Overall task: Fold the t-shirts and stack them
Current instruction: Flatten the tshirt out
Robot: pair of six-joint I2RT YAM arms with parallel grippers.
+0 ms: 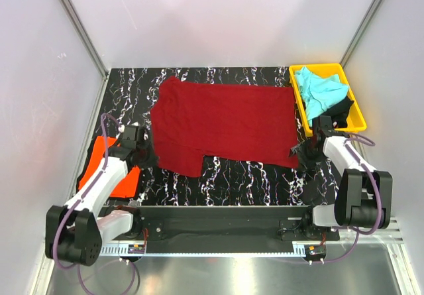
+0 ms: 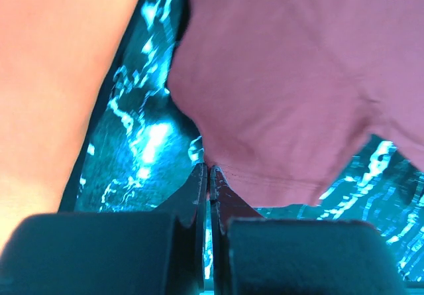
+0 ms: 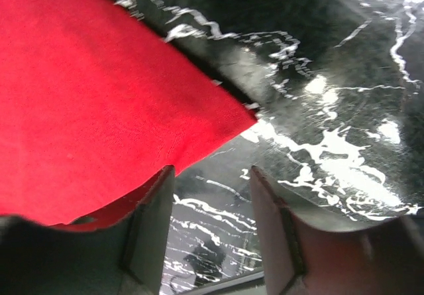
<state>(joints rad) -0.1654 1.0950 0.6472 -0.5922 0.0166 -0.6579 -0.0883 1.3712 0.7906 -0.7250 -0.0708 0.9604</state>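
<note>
The left gripper [image 2: 208,170] has its fingers pressed together at the near left hem of the dark red t-shirt [image 2: 298,76], and the cloth bunches up to the tips as if pinched there. The right gripper [image 3: 212,176] stands with its fingers apart over the black marbled table [image 3: 318,56]. The shirt's near right corner lies just beside its left finger, with no bare table between the two. The red shirt lies spread flat across the middle of the table. An orange t-shirt [image 1: 98,154] lies under the left arm. At the far right, a yellow tray [image 1: 298,99] holds a turquoise t-shirt [image 1: 318,86] and a black t-shirt [image 1: 341,109].
</note>
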